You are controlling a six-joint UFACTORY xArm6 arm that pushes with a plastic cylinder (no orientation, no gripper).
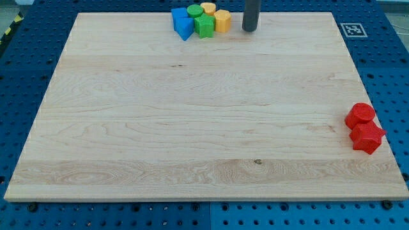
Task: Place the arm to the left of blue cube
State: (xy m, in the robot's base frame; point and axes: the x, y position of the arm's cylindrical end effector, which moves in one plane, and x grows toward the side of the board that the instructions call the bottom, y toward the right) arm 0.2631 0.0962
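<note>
On the wooden board [192, 128], my tip [249, 29] (no claw here to open or close) sits right of the blue cube [181, 20], so crossing left remains.

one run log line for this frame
my tip: right of yellow blocks | blue cube: cluster's left end, top edge | goal: not yet met

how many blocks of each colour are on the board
blue: 2, blue cube and another blue block
green: 2, one and one
yellow: 2, one and one
red: 2, one and one
total: 8
my tip sits to the view's right of the top cluster.
</note>
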